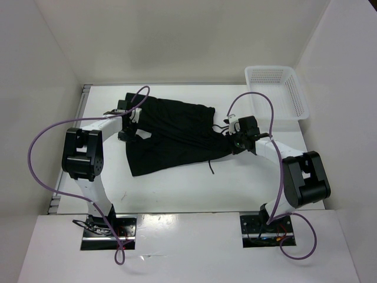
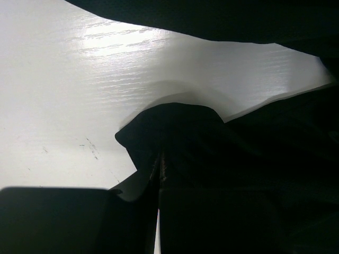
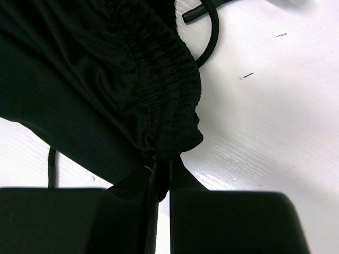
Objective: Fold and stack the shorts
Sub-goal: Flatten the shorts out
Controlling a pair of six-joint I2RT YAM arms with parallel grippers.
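Top external shows shorts [image 1: 171,134] on table [image 1: 177,190], outside basket [image 1: 274,82].

The left tool [image 2: 160,161] has its dark fingers pressed together, pinching a rounded fold of the black shorts [image 2: 177,124] at their tips. More black cloth runs along the top edge and fills the right side. The white counter [image 2: 74,79] below shows faint grain, glare and small scuffs.
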